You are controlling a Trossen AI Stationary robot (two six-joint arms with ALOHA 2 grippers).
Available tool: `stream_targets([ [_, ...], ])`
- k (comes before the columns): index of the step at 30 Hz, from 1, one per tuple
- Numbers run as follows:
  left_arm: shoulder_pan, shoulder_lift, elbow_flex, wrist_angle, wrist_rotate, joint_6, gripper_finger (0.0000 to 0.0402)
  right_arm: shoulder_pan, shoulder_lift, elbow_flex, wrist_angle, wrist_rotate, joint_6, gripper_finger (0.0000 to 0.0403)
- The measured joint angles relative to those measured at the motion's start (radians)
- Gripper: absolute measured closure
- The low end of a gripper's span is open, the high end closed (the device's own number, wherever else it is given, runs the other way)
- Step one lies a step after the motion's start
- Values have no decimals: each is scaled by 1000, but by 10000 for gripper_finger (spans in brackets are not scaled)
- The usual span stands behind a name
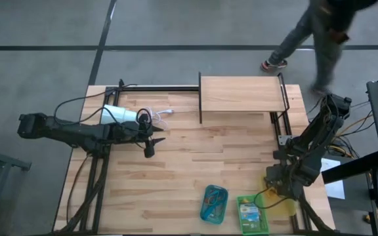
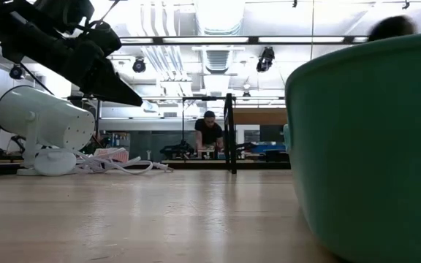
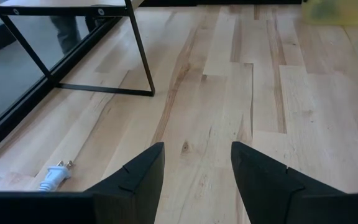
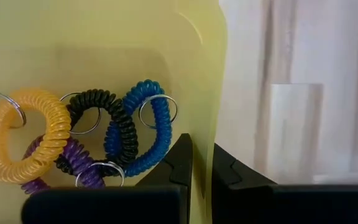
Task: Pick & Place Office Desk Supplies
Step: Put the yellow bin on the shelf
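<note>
coil loops [image 4: 73, 140] beside right end effector [image 4: 202, 163]

High view: overhead, straight down on the whole tabletop [image 1: 176, 164]. Low view: at tabletop level, facing the room, close behind the teal tray [image 2: 371, 139]; shares the white lamp [image 1: 120, 115] with high. Wrist views: close, one across bare boards, one into the yellow tray [image 4: 104, 43].

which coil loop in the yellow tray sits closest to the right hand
The blue coil loop; it lies right beside the right hand, while the black, purple and orange loops lie farther off.
</note>
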Motion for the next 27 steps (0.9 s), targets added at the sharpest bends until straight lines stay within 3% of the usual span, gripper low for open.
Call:
stream_targets([
  [4,0,0,0,0,0,0,212,-42,-33,0,-43,11,-32,394],
  [15,0,0,0,0,0,0,212,-155,-227,-2,-147,185,-100,395],
  [27,0,0,0,0,0,0,212,-298,-463,-2,-155,183,29,395],
])
